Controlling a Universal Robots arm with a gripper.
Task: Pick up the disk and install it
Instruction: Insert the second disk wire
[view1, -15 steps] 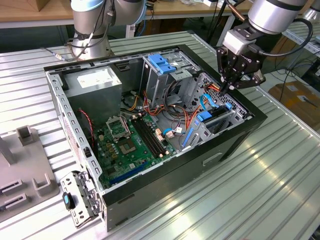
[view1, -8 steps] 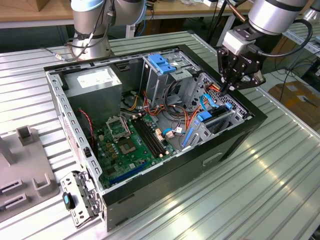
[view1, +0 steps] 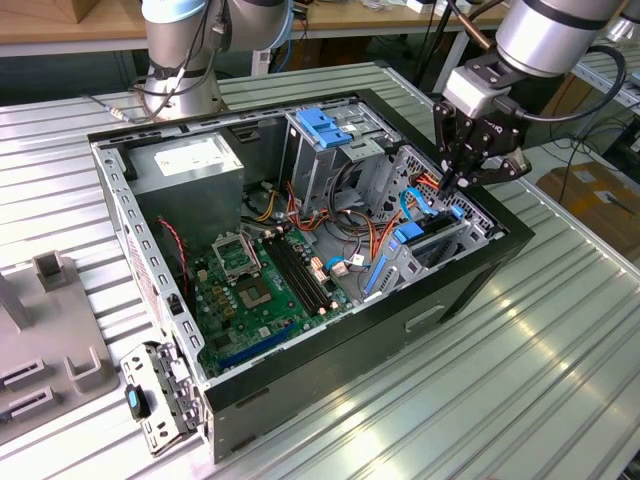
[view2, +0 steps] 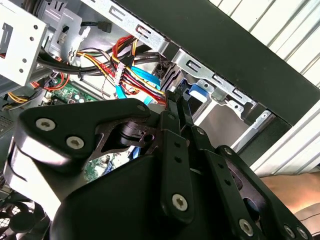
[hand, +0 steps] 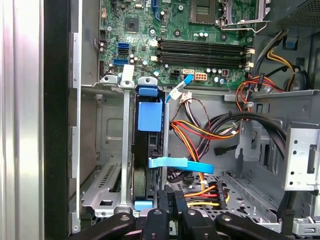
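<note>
Your gripper (view1: 462, 183) sits over open computer case (view1: 250, 400), at drive bay (hand: 107, 165) on exterior view's right. Fingers (hand: 167, 200) nearly together, most likely something between them. Disk (hand: 149, 150) stands on edge in bay slot, blue carrier frame showing, just beside fingertips. Blue cable (hand: 182, 162) crosses it
</note>
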